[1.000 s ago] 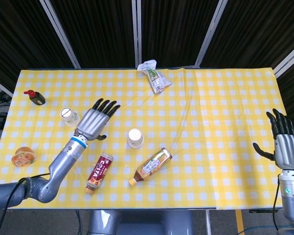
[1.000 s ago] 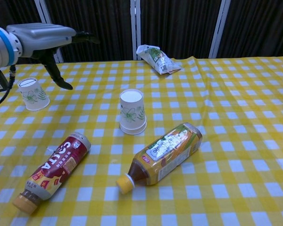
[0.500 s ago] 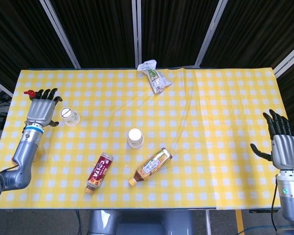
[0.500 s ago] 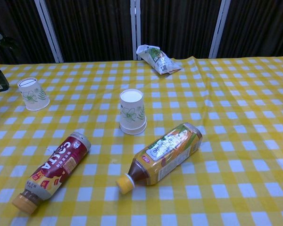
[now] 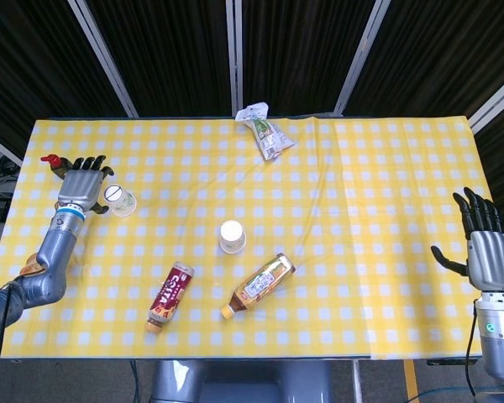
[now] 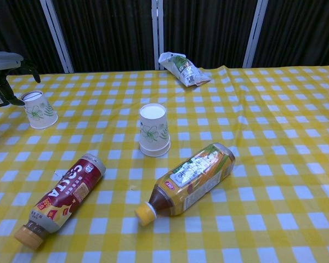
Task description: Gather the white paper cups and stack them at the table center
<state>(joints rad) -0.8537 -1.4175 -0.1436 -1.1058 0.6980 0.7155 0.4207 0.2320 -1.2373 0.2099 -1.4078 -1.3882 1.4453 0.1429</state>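
So the left hand (image 5: 82, 181) has swung out from mid-table and now sits fingers spread, empty, just beside the far-left paper cup (image 5: 119, 200), looking ready to grab it for the centre cup (image 5: 232, 236), right hand (image 5: 484, 243) idle, fingers spread

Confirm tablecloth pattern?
Yellow-and-white checks on the tablecloth; head view shows it best.

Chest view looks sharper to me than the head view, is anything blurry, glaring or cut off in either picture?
Chest view: the tea bottle and center cup are crisp, with soft shadows and no harsh glare; the left hand is cut by the frame edge. Head view: evenly lit, things small but not blurred; the right hand sits near the edge.
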